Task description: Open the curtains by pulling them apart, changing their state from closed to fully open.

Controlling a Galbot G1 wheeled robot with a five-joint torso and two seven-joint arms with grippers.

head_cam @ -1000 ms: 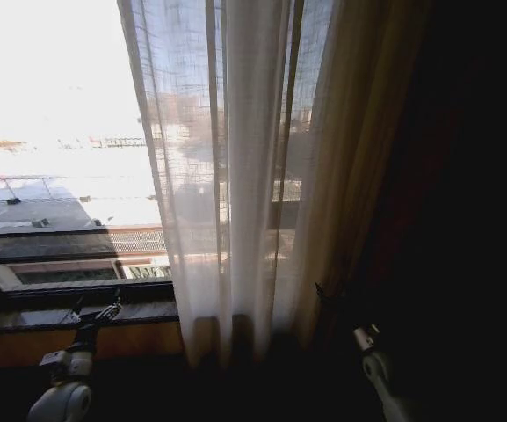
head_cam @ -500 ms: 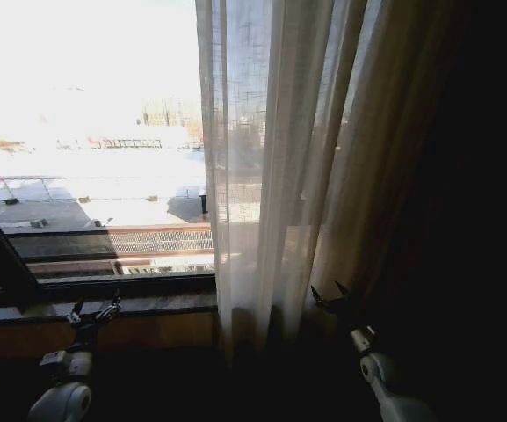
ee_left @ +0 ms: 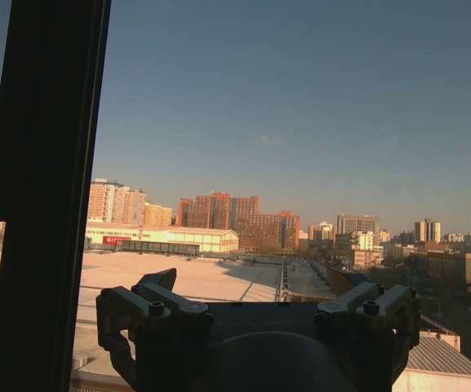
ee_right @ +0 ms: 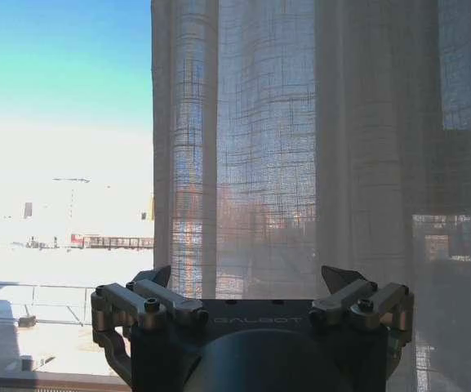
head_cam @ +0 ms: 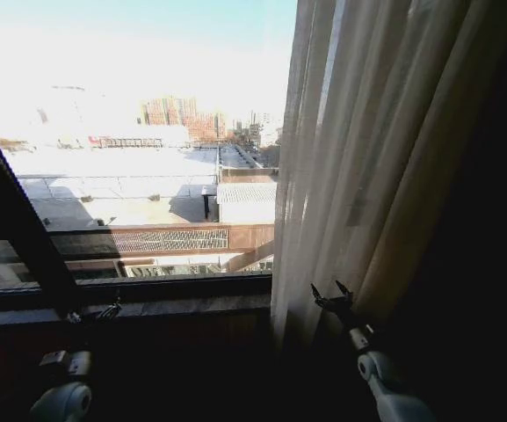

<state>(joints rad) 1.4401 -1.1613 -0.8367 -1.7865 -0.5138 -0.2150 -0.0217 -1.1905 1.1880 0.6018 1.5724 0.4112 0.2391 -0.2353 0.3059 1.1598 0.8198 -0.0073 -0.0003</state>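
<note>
right gripper (head_cam: 333, 292): fingers spread, grasping nothing, raised at the foot of the curtains (head_cam: 358, 158) | left gripper (ee_left: 258, 286): fingers apart, empty, low before the window frame (head_cam: 25, 237) | curtains bunched on the robot's right, glass bare on the left

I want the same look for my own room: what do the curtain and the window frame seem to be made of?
The curtain looks like a sheer, loosely woven fabric, perhaps linen or voile: the crosswise weave shows and buildings show through it. The window frame looks like dark metal with a matt finish, straight and flat-faced, though backlight leaves the material open.
</note>
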